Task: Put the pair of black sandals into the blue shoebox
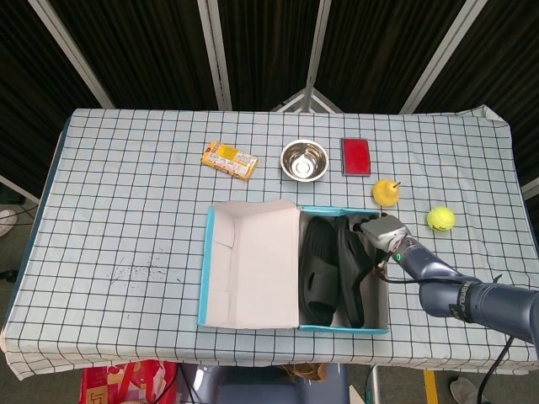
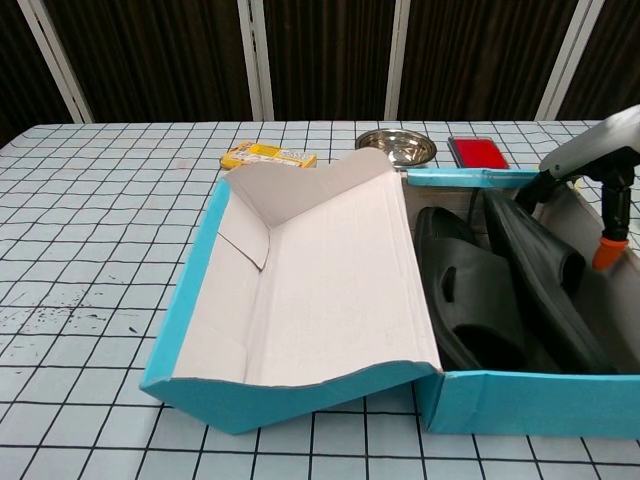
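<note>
Both black sandals (image 1: 335, 269) lie side by side inside the blue shoebox (image 1: 349, 326), near the front edge of the table (image 1: 118, 202), their long way running front to back. The right hand (image 1: 381, 231) sits at the box's right wall, just right of the tipped-up sandal. I cannot tell if its fingers are apart; the left hand is not seen.

Black sandals (image 1: 333, 268), blue shoebox (image 1: 290, 325), black-checked white tablecloth (image 1: 126, 210)

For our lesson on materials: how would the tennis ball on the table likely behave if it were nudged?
The tennis ball is round and sits on flat cloth, so it would probably roll freely. It looks small and fuzzy, so likely light and not slippery. It lies near the table edge, so a push could send it off.
</note>
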### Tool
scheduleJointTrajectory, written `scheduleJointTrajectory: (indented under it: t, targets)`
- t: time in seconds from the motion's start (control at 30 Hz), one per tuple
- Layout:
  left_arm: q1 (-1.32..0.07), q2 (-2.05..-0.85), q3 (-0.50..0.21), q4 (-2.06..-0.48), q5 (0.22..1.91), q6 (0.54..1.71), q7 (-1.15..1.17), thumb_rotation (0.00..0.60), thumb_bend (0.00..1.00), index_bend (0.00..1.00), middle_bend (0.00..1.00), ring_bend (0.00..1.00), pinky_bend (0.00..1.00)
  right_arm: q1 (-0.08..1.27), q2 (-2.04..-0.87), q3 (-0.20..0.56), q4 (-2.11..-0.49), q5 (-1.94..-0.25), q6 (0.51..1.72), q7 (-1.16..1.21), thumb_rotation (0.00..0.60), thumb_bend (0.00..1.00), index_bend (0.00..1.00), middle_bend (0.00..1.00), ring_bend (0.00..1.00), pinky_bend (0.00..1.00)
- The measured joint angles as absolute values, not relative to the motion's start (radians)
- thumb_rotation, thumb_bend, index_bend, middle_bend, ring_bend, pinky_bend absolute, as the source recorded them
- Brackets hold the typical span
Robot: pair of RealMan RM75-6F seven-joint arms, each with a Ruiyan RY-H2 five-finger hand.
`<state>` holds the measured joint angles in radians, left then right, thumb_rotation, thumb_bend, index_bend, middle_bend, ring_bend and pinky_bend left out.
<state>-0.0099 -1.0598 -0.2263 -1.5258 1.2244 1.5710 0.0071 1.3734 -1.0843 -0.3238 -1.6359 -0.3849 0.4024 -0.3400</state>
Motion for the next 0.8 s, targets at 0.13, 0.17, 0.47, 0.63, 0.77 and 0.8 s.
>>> scheduleJointTrajectory:
  t: [0.13,0.17,0.47,0.63,0.77,0.8]
  targets:
    - [-0.011,-1.06,-0.225,-1.526,1.226,1.568,0.007,0.6,0.5,0.17,0.03,0.0,0.09,1.411,-1.069,-0.356,-1.663,-0.362,0.398,-0.334,0.6,0.06,0.15,0.11,0.0,0.0]
    - [-0.011,-1.06,-0.224,-1.526,1.227,1.568,0.007,0.6,0.5,0.17,0.03,0.0,0.09,1.422,-1.062,-0.363,-1.67,-0.354,0.391,-0.328,0.6,0.06,0.15,0.11,0.0,0.0]
    - [-0.011,-1.06,-0.225,-1.525,1.224,1.568,0.006,0.6,0.5,0.17,0.03,0.0,0.09,1.505,-0.993,-0.404,-1.713,-0.326,0.34,-0.27,0.6,0.06,0.15,0.11,0.0,0.0]
    - [-0.01,-1.059,-0.226,-1.521,1.221,1.565,0.001,0.6,0.5,0.17,0.03,0.0,0.09,1.518,-0.936,-0.402,-1.744,-0.34,0.33,-0.234,0.6,0.06,0.15,0.11,0.0,0.0]
    - [-0.009,-1.058,-0.226,-1.519,1.221,1.565,-0.007,0.6,0.5,0.17,0.03,0.0,0.09,1.503,-0.857,-0.374,-1.793,-0.381,0.352,-0.191,0.6,0.06,0.15,0.11,0.05,0.0]
    - [-0.009,-1.057,-0.226,-1.517,1.222,1.564,-0.009,0.6,0.5,0.17,0.03,0.0,0.09,1.493,-0.836,-0.364,-1.809,-0.395,0.365,-0.181,0.6,0.06,0.15,0.12,0.09,0.0]
